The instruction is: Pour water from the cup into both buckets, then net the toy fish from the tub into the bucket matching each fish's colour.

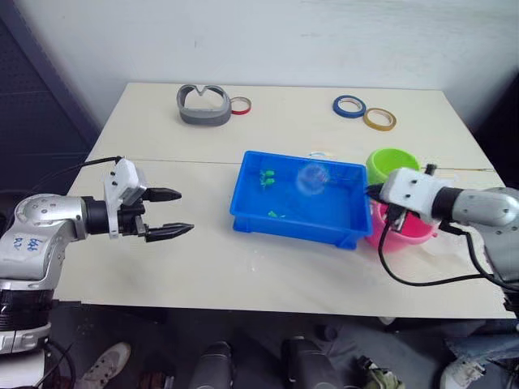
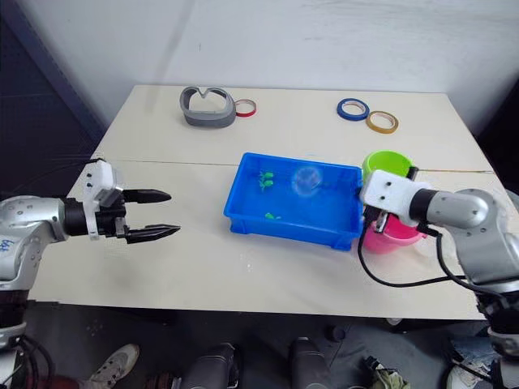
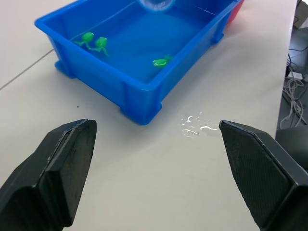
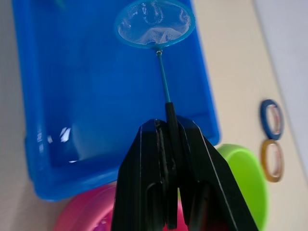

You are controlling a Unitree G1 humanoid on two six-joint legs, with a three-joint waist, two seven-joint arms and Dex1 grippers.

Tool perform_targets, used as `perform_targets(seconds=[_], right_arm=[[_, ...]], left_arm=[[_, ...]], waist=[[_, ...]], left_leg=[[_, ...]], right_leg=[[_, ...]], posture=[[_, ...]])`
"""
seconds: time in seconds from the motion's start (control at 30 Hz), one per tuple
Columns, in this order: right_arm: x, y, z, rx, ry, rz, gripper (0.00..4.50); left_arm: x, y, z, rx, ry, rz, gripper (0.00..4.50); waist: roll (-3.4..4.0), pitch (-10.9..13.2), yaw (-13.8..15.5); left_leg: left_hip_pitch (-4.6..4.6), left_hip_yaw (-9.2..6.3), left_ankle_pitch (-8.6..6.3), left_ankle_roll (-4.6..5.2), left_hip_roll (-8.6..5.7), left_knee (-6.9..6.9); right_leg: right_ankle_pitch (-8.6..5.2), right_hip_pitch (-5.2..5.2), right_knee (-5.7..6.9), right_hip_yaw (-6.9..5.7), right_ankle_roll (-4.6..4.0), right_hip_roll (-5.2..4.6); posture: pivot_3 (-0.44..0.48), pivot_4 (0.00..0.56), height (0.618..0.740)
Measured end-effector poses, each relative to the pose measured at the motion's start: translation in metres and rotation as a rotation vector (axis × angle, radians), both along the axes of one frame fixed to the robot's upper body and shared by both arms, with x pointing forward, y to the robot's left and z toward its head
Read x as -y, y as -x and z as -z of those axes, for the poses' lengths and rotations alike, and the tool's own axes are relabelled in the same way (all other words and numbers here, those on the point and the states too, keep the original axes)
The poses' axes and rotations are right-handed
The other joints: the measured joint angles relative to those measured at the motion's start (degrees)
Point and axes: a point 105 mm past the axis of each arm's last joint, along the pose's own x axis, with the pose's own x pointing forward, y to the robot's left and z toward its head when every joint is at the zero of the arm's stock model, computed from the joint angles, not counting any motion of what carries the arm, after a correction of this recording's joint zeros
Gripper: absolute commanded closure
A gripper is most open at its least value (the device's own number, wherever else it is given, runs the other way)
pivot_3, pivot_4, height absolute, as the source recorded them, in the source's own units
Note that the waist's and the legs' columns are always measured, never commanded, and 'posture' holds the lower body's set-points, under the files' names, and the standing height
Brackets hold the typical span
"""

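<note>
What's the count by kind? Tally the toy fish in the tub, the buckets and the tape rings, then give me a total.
toy fish in the tub, all green: 3
Buckets: 2, the lime green bucket and the pink bucket
Tape rings: 3, the red tape ring, the blue tape ring and the yellow tape ring
Total: 8
</note>
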Motion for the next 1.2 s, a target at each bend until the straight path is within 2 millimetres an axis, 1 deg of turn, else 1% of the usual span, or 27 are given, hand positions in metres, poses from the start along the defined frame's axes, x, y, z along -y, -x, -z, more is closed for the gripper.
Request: perform_targets(seconds=[0.03, 0.17, 0.23, 0.3, 0.43, 0.5, 0.8, 0.97, 1.2], right_arm=[[0.000, -0.001, 0.007, -0.022, 0.008, -0.004, 4.50], [-0.003, -0.003, 0.016, -0.046, 0.031, -0.037, 4.50], [-0.008, -0.003, 0.018, -0.056, 0.032, -0.064, 4.50], [-0.013, -0.001, 0.027, -0.093, 0.038, -0.094, 4.50], [-0.023, 0.001, 0.037, -0.134, 0.022, -0.129, 4.50], [-0.028, 0.002, 0.042, -0.154, 0.022, -0.143, 4.50], [-0.053, -0.001, 0.044, -0.177, -0.092, -0.147, 4.50], [-0.064, 0.002, 0.041, -0.262, -0.210, -0.132, 4.50], [-0.062, 0.003, 0.037, -0.390, -0.338, -0.070, 4.50]], left_arm=[[0.000, 0.002, 0.000, -0.007, 0.000, -0.002, 0.04], [-0.001, 0.013, 0.004, -0.042, 0.002, -0.016, 0.04], [-0.002, 0.014, 0.004, -0.017, -0.006, -0.038, 0.04], [-0.001, 0.015, 0.004, 0.008, -0.010, -0.055, 0.04], [0.000, 0.017, 0.008, 0.009, -0.014, -0.062, 0.04], [0.002, 0.017, 0.006, 0.023, -0.017, -0.057, 0.04], [0.007, 0.018, 0.009, 0.026, -0.026, -0.028, 0.04], [0.010, 0.015, 0.002, 0.055, -0.024, -0.016, 0.04], [0.008, 0.009, -0.003, 0.076, -0.003, -0.023, 0.04]], waist=[[0.00, 0.00, -0.02], [0.01, 0.00, -0.34], [0.01, 0.00, -0.38], [0.01, 0.00, -0.19], [0.01, 0.00, -0.10], [0.01, 0.00, -0.08], [0.01, 0.00, -0.14], [0.01, 0.00, -0.04], [0.01, 0.00, -0.15]], left_leg=[[0.01, 0.00, 0.00, 0.00, 0.00, -0.01], [0.02, 0.02, -0.01, -0.02, 0.02, -0.04], [0.03, 0.01, -0.01, -0.02, 0.03, -0.03], [0.02, 0.01, -0.01, -0.02, 0.02, -0.02], [0.02, 0.01, -0.01, -0.02, 0.01, -0.02], [0.02, 0.00, -0.02, -0.03, 0.01, -0.02], [0.03, -0.05, -0.05, -0.09, 0.03, -0.04], [0.02, -0.10, -0.05, -0.10, 0.03, -0.04], [0.01, -0.10, -0.06, -0.09, 0.03, -0.05]], right_leg=[[0.00, -0.01, 0.02, -0.01, 0.00, 0.00], [0.00, -0.06, 0.08, 0.01, 0.00, 0.03], [0.00, -0.06, 0.08, 0.00, 0.00, 0.04], [0.00, -0.05, 0.08, 0.00, -0.01, 0.03], [0.00, -0.05, 0.06, 0.00, -0.01, 0.02], [0.00, -0.04, 0.06, -0.01, -0.01, 0.02], [-0.01, -0.05, 0.08, -0.07, -0.01, 0.04], [-0.01, -0.03, 0.06, -0.10, -0.01, 0.03], [-0.02, -0.05, 0.05, -0.10, -0.03, 0.02]], posture=[[0.000, 0.150, 0.740], [0.000, 0.150, 0.740], [0.000, 0.150, 0.740], [0.000, 0.150, 0.740], [0.000, 0.150, 0.740], [0.000, 0.150, 0.740], [0.000, 0.150, 0.740], [0.000, 0.150, 0.740], [0.000, 0.150, 0.740]])
